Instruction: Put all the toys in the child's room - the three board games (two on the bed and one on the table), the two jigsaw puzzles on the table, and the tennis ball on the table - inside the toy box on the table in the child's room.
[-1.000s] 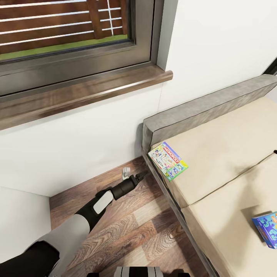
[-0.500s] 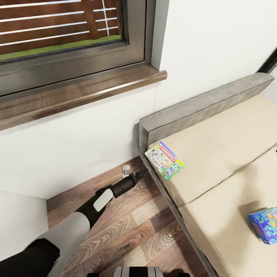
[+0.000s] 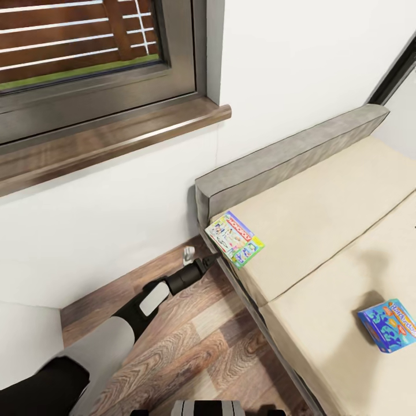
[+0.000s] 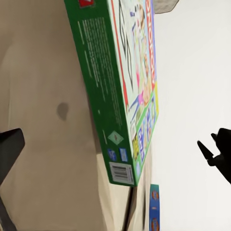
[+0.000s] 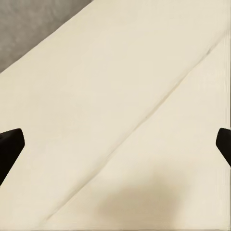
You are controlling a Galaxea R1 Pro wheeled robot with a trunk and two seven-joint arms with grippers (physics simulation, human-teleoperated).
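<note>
The white-green Monopoly board game (image 3: pixel 235 238) lies flat on the near corner of the beige bed (image 3: pixel 323 225). The smaller blue board game (image 3: pixel 388 325) lies further along the mattress, at the picture's right edge. My left gripper (image 3: pixel 201 259) is open, low over the floor, right beside the bed corner just below the Monopoly box. In the left wrist view that box (image 4: pixel 126 91) looms close between the open fingers (image 4: pixel 10 148), with the blue box (image 4: pixel 154 211) far behind. My right gripper (image 5: pixel 118 139) is open over bare mattress (image 5: pixel 120 96), holding nothing.
A grey padded headboard (image 3: pixel 289 155) runs along the bed's wall side. A white wall (image 3: pixel 115 219) with a dark wooden windowsill (image 3: pixel 115 138) stands close ahead on the left. Wood floor (image 3: pixel 190 346) lies between wall and bed.
The whole head view has swung, so bed and boxes sit further left in the picture. My left gripper now reaches closer to the bed corner under the Monopoly box, still open.
</note>
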